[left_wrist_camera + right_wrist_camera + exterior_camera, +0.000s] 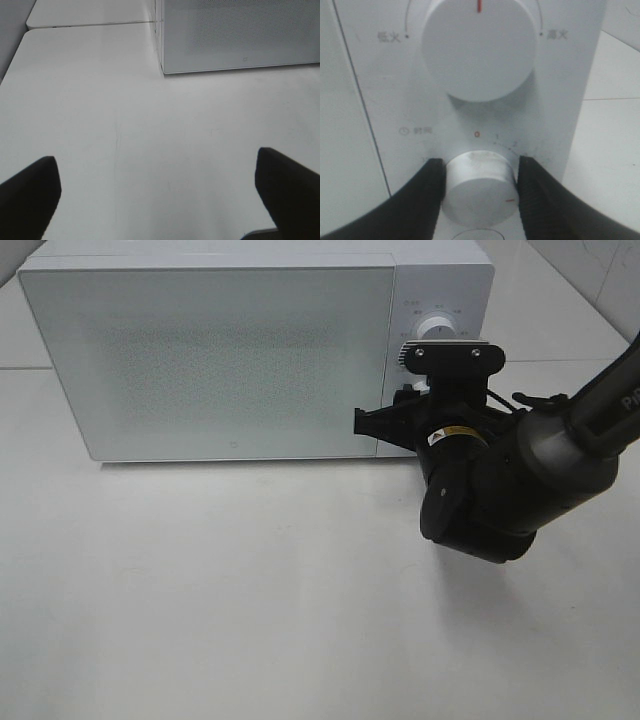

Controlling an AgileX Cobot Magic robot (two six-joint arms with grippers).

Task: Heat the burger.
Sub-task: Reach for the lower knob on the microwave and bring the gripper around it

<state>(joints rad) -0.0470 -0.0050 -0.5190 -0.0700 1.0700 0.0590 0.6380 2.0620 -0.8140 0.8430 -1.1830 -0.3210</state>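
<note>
Microwave: a white microwave (220,350) stands at the back of a pale table (250,620); its frosted door (200,300) is shut
Burger: not visible in any view; probably inside, though the frosted door hides whatever is there
Right gripper (481,172): reaching to the control panel; its black fingers (432,190) press both sides of the lower timer knob (479,195), clamped on it (the hold a turn would need)
Likely step: with the door shut, setting the time looks like the job in hand
Left gripper (157,180): jaws wide apart, holding nothing; it hangs over the table near the microwave's corner, seemingly parked out of the way
Right wrist view only: shows the grip, the timer scale, and the upper power dial (477,47) with its red line
High view only: shows the whole oven and door; the arm's bulk hides the knob
Left wrist view only: shows the left gripper
</note>
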